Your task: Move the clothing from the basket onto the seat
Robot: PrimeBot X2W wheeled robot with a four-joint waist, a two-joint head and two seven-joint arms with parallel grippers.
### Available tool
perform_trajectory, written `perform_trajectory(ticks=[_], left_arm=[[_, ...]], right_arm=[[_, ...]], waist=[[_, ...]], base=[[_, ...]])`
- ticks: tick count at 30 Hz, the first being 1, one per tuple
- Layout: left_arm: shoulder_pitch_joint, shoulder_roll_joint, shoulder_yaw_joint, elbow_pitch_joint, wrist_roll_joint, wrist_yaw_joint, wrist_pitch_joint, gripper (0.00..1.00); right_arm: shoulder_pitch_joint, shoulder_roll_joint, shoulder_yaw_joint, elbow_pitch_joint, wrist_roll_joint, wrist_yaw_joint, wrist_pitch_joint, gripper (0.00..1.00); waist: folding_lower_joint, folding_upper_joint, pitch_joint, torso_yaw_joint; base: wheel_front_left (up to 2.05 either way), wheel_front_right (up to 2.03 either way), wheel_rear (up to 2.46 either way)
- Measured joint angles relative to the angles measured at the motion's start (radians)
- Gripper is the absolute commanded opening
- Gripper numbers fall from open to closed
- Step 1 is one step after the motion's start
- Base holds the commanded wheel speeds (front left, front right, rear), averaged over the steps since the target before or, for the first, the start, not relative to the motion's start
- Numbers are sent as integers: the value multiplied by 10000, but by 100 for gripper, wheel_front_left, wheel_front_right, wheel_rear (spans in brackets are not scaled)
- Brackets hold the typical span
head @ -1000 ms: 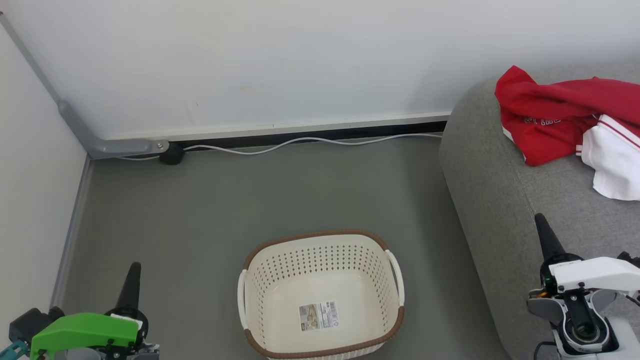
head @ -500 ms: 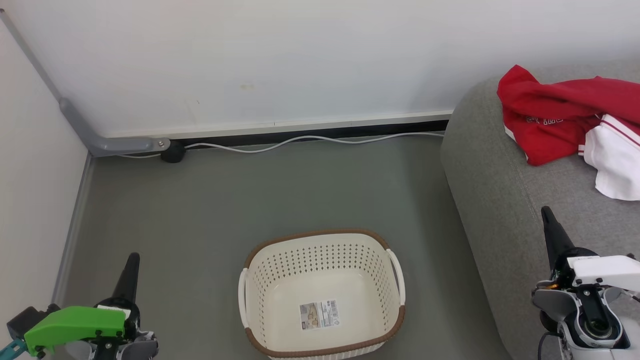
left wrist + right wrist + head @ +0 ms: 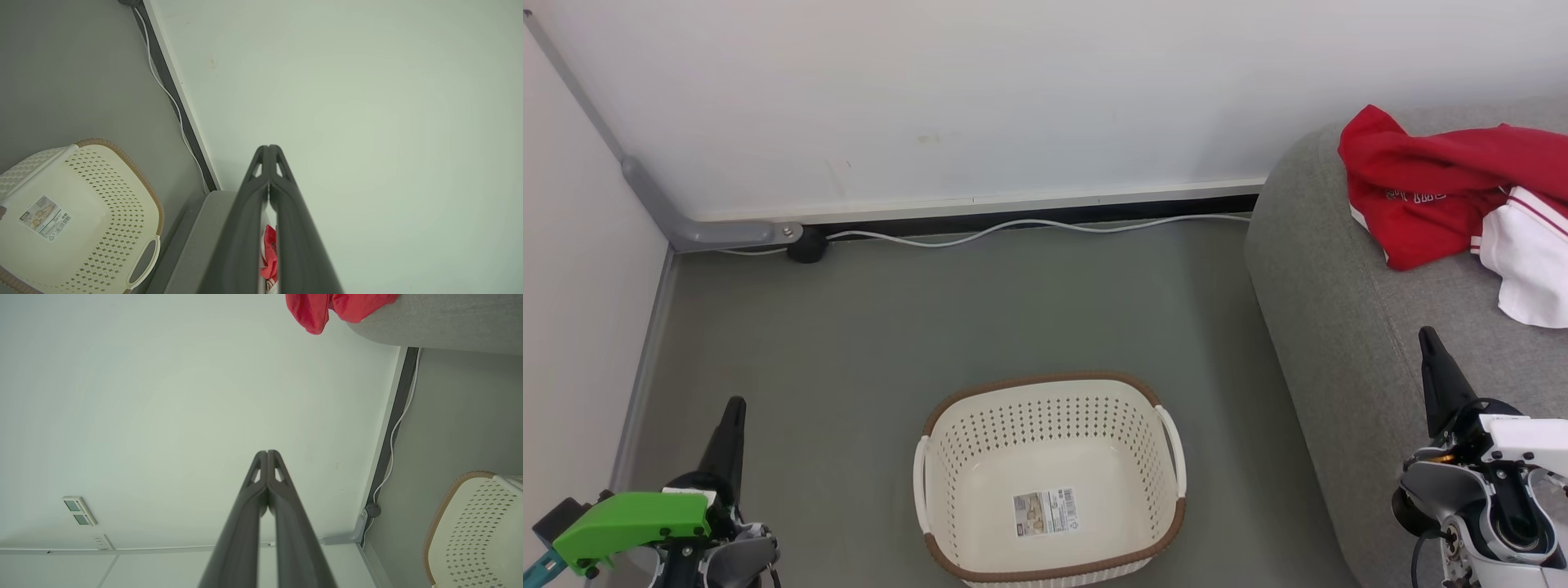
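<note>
Both grippers have shifted a touch, tips higher: your left gripper point(image 3: 734, 408) and right gripper point(image 3: 1427, 339) are pinched shut, empty. Clothing point(image 3: 1429, 196) lies at the seat's point(image 3: 1323, 269) far-left corner, ahead-right of your nearer right gripper; the basket point(image 3: 1045, 380) holds none.

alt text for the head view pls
A cream basket, empty but for a label, sits on a grey floor, while red and white clothing lies on a grey sofa at right. The left end effector and right end effector are shut, holding nothing. A white cable runs along the wall.
</note>
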State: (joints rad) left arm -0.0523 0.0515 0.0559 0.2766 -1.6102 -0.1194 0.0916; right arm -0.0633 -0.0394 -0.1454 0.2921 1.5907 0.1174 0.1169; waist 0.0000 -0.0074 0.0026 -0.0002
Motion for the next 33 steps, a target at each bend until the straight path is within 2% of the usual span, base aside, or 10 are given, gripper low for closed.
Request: perform_trajectory(ticks=[33], left_arm=[[-89, -17, 31, 38, -2, -40, 0, 0]], right_arm=[[-3, 2, 8, -63, 36, 12, -4, 0]], waist=[[0, 0, 0, 1]], base=[[0, 0, 0]])
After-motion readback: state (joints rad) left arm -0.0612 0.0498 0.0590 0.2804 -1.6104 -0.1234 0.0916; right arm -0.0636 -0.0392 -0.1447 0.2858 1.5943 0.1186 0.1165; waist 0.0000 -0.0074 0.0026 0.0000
